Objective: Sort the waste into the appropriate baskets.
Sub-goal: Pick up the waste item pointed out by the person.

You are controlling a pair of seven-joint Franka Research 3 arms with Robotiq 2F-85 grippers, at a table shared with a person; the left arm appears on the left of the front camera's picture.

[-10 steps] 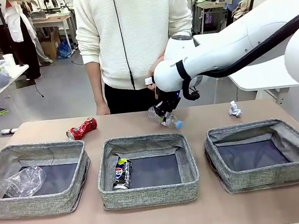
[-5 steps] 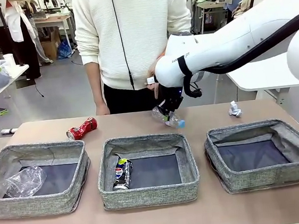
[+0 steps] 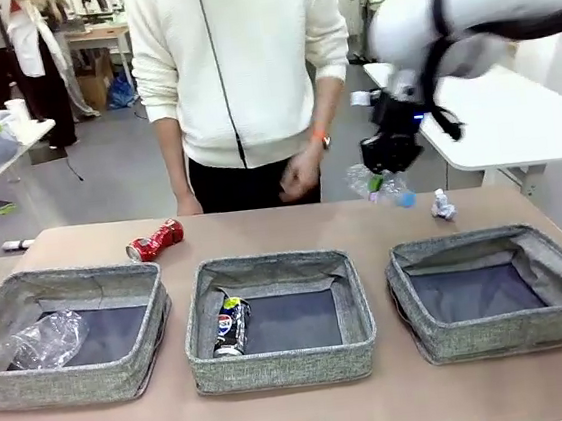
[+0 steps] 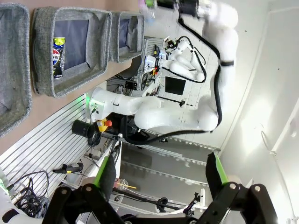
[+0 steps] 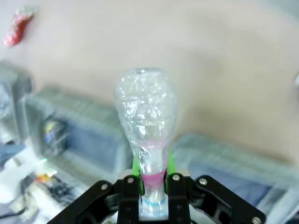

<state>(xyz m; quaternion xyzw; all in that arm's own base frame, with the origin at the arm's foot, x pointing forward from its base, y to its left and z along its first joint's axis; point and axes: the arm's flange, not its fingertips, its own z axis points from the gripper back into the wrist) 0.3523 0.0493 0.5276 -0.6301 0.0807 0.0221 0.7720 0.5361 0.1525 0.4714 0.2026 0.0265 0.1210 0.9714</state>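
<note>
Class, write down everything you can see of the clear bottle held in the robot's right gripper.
The clear bottle is thin, crinkled see-through plastic with a blue cap and a pink band at its neck. The right gripper is shut on that neck, green pads either side. It hangs tilted in the air, cap end lower, beyond the right basket, touching nothing else.

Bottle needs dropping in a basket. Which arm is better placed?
Right. Its fingers grip the bottle by the neck, in the air near the right basket's far rim. Left fingers are open, holding nothing.
</note>
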